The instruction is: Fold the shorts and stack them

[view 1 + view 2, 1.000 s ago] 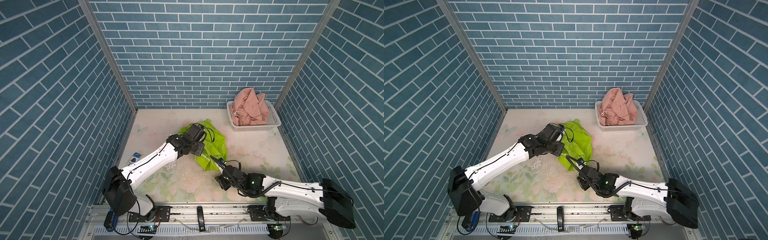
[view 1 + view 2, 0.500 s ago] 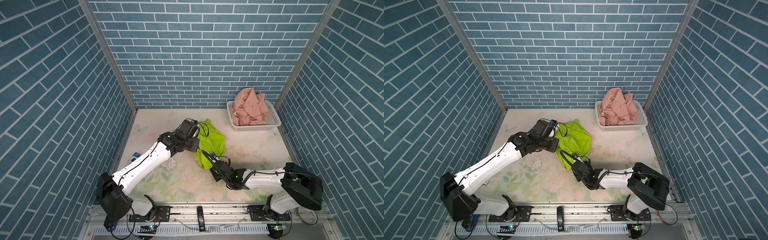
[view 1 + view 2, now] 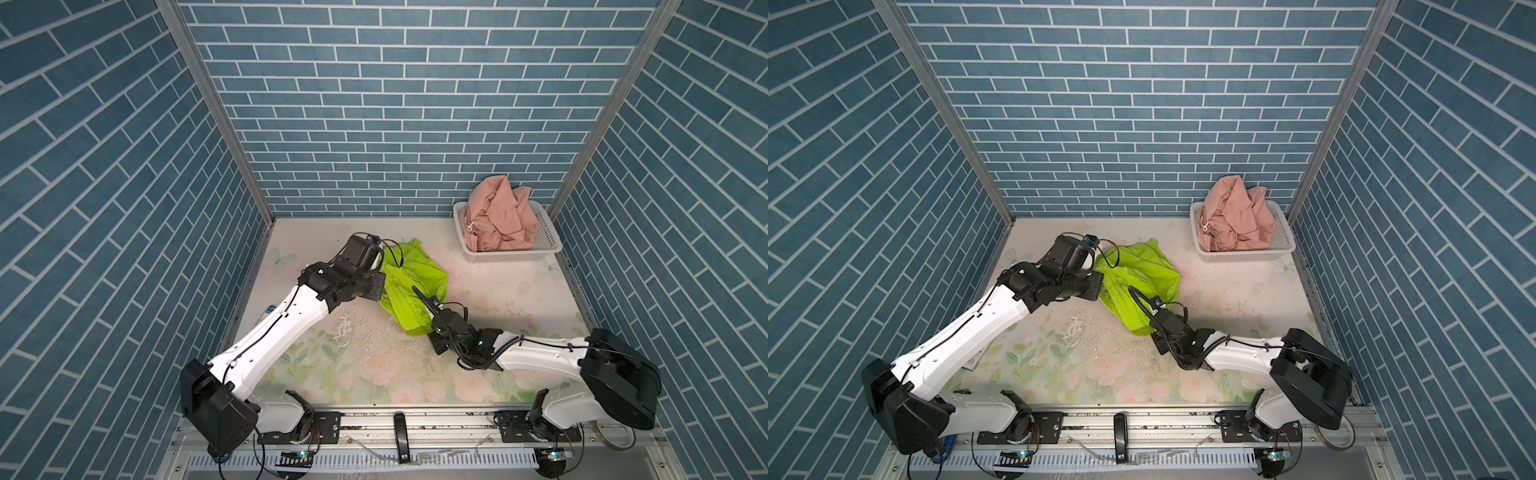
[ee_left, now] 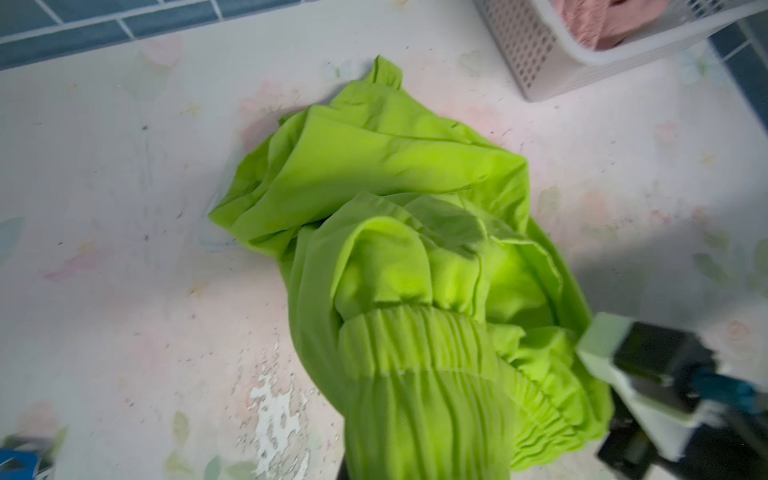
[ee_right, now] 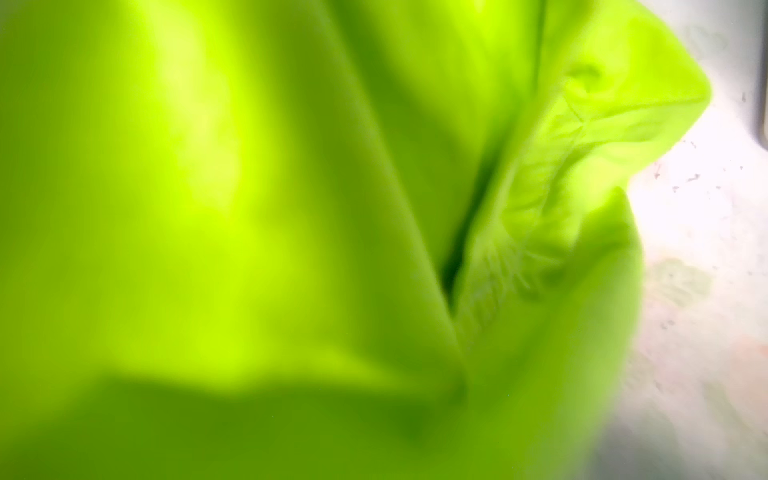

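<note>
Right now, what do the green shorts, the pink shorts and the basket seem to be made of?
The green shorts: thin woven fabric, probably synthetic; faint sheen, soft folds, gathered elastic waistband.
The pink shorts: similar light fabric, matte; crumpled in peaked creases.
The basket: white moulded plastic, smooth; walls pierced with a regular grid of holes.

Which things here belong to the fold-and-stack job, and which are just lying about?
Job:
- green shorts, crumpled on the table
- pink shorts, bunched in the basket

Lying about:
- white basket
- small blue object, table's left edge
</note>
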